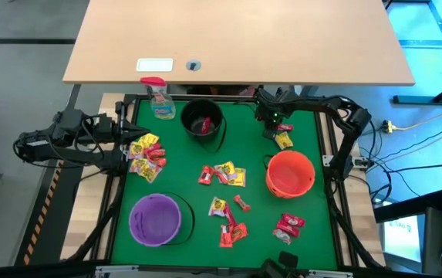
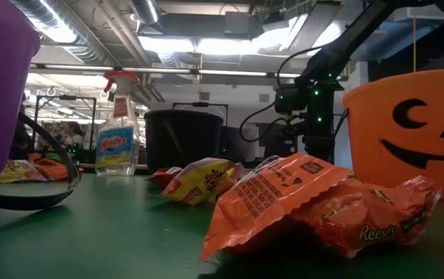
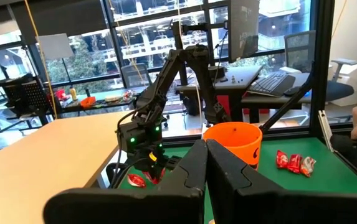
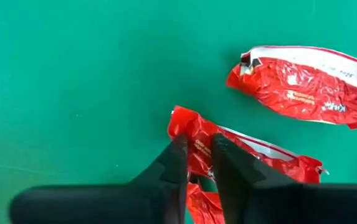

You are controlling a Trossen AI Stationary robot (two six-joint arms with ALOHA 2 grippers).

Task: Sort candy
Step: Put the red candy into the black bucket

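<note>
The right pincer (image 4: pixel 195 163) is pinched on a red packet (image 4: pixel 240 155) that lies flat on the green bench (image 4: pixel 72 74), its two dark fingers (image 4: pixel 173 167) nipping the packet's edge between them. A second red packet (image 4: pixel 303 84) lies just beside it, apart from the fingers. From above, this pincer (image 1: pixel 276 122) sits near the bench's far edge toward the right far corner, between the black bucket (image 1: pixel 203 120) and the orange bucket (image 1: pixel 290 173), with a yellow packet (image 1: pixel 283 140) close by.

The left pincer (image 3: pixel 206 163) is clenched with nothing in it, its fingers pressed together. That arm (image 1: pixel 70 139) waits at the bench's left edge.

The rest of the candy is spread over the green surface. A heap of yellow and red packets (image 1: pixel 146 154) lies near the left edge. A mixed group (image 1: pixel 223 174) lies around the middle. More red and yellow pieces (image 1: pixel 230 220) lie nearer the front edge, beside the purple bucket (image 1: pixel 156 219). Three packets, red and red-silver, sit toward the right front corner, below the orange bucket. One red piece (image 1: pixel 204 124) shows inside the black bucket.

A clear spray bottle (image 1: pixel 158 98) with a red top stands at the far edge, left of the black bucket.
</note>
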